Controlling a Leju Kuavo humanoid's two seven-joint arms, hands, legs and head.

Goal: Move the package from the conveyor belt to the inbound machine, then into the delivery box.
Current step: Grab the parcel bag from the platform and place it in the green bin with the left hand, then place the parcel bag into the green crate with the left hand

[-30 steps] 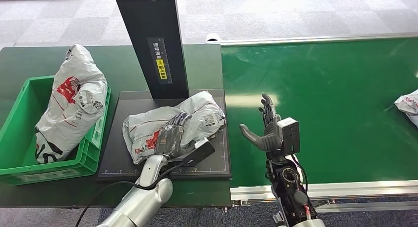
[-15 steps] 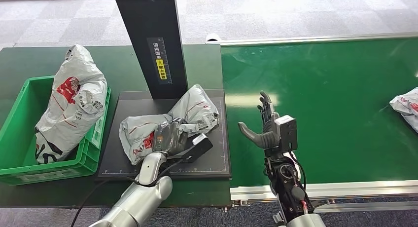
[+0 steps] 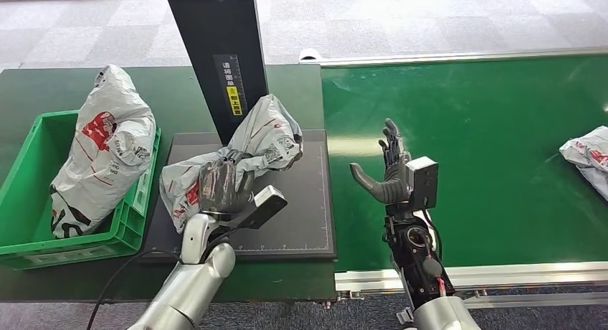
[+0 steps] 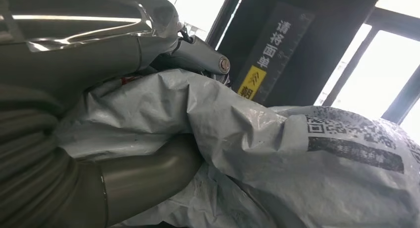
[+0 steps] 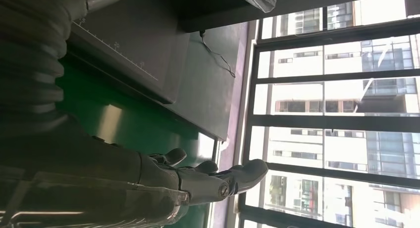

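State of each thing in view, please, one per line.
Left hand: grips package, lifting it.
Package: one end raised off scanner plate.
Right hand: open, above belt.
Crate: holds one bag.
Far package: lying on belt.

Grey carpet-tile floor [image 3: 430, 18], tall dark-framed windows [image 5: 322, 119], bright daylight, buildings outside

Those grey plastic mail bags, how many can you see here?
3. One bag stands in the green crate, one bag is gripped by the left hand over the black platform, one bag lies on the conveyor, cut off.
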